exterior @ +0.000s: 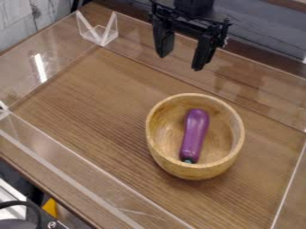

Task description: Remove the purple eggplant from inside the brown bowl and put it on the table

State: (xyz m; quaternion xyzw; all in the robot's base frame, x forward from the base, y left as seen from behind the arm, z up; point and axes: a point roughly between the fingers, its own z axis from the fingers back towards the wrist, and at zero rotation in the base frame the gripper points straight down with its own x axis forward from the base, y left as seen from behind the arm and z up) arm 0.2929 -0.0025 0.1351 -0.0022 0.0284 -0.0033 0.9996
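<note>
The purple eggplant [194,134] lies inside the brown bowl [163,146], stem end toward the near rim. The bowl rests on the wood-grain table [96,98], right of centre. My gripper [182,49] hangs above the far side of the table, pointing down, well behind and above the bowl. Its two black fingers [160,40] stand apart with nothing between them, so it is open.
Clear acrylic walls [54,54] ring the tabletop on all sides. A folded clear acrylic piece [98,29] stands at the far left corner. Bare wood stretches left of and in front of the bowl.
</note>
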